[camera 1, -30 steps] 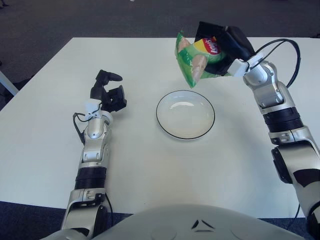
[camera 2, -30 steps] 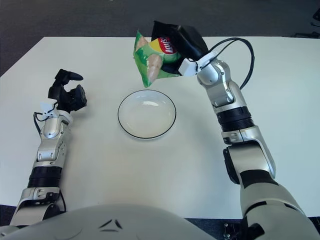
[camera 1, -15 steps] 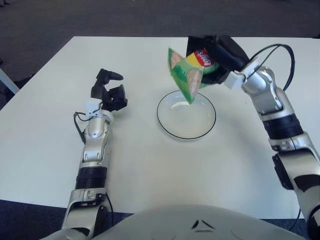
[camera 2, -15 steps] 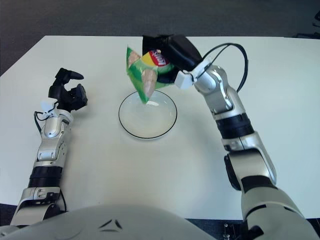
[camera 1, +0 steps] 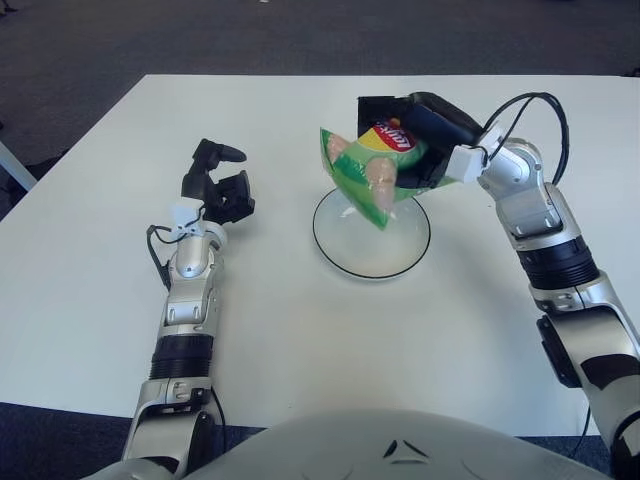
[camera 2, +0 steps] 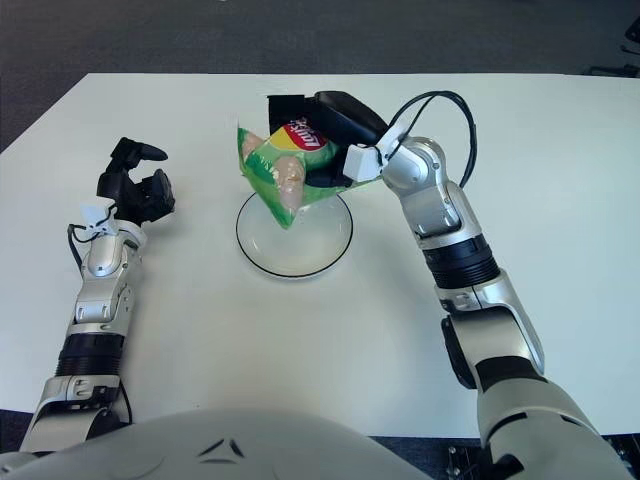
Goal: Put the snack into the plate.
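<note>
Left eye view: a white desk (camera 1: 300,330) fills the scene, with dark carpet beyond its far edge. Near the middle sits a round white plate (camera 1: 345,250) with a thin dark rim. The right robot hand (camera 1: 420,125), black, reaches in from the right and is clamped on the top of a green snack bag (camera 1: 365,180) bearing a red and yellow logo. The bag hangs tilted, its lower corner pointing down over about the middle of the plate; whether that corner touches the plate cannot be told. The silver right forearm runs back toward the near right, with a black cable looping above the wrist. To the left of the plate, well apart from it, the left robot hand (camera 1: 218,188) shows above the desk with its black fingers curled together, holding nothing.

Right eye view: the same scene from slightly to the right. The snack bag (camera 2: 280,178) hangs from the right robot hand (camera 2: 335,120) over the far half of the plate (camera 2: 300,255). The left robot hand (camera 2: 135,188) shows far left, fingers curled, empty
</note>
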